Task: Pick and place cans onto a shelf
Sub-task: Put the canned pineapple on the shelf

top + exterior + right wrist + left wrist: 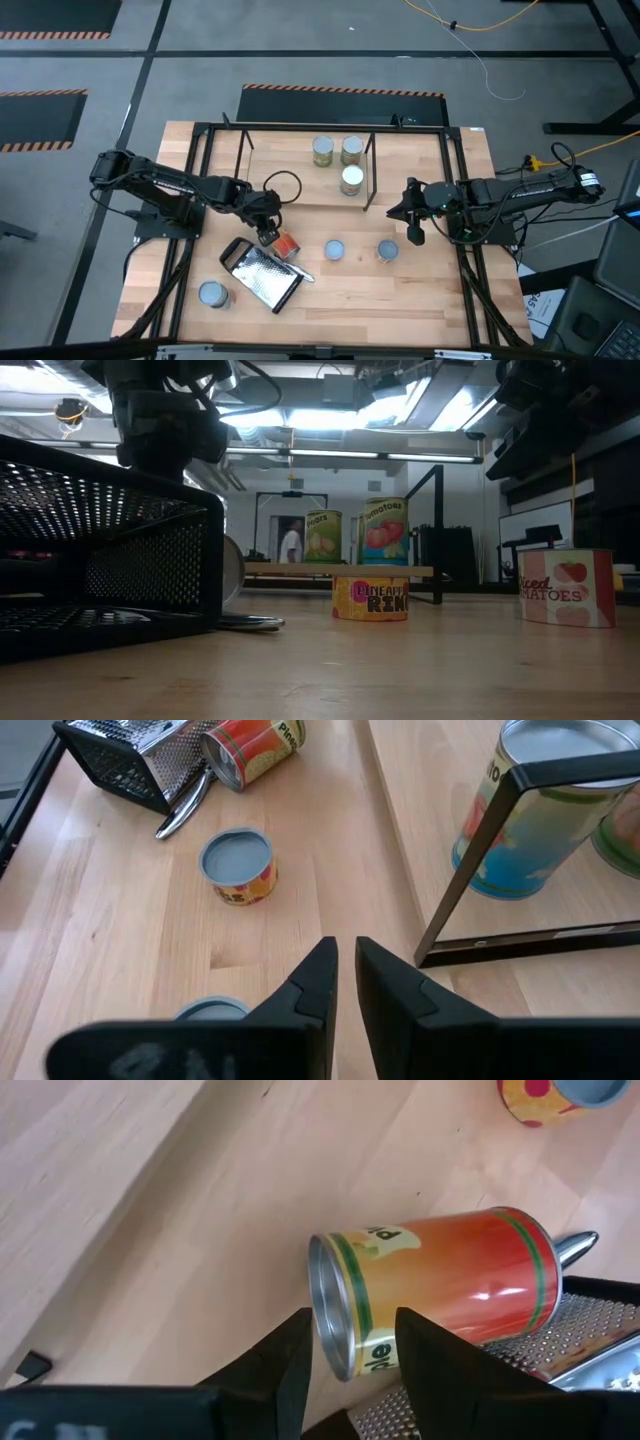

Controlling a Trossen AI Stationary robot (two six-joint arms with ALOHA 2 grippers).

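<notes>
Now | left gripper (350, 1355) jaws released, straddling toppled can (435, 1285) | right nearly clenched, empty.

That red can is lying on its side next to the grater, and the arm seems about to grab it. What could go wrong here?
The tipped red can is round and could roll away as the open left gripper closes, since its fingers straddle only the rim end. It lies against the grater, so the gripper might bump or drag that too. Later, it must pass the shelf, whose thin black rods could catch it beside the three cans already there.
</notes>
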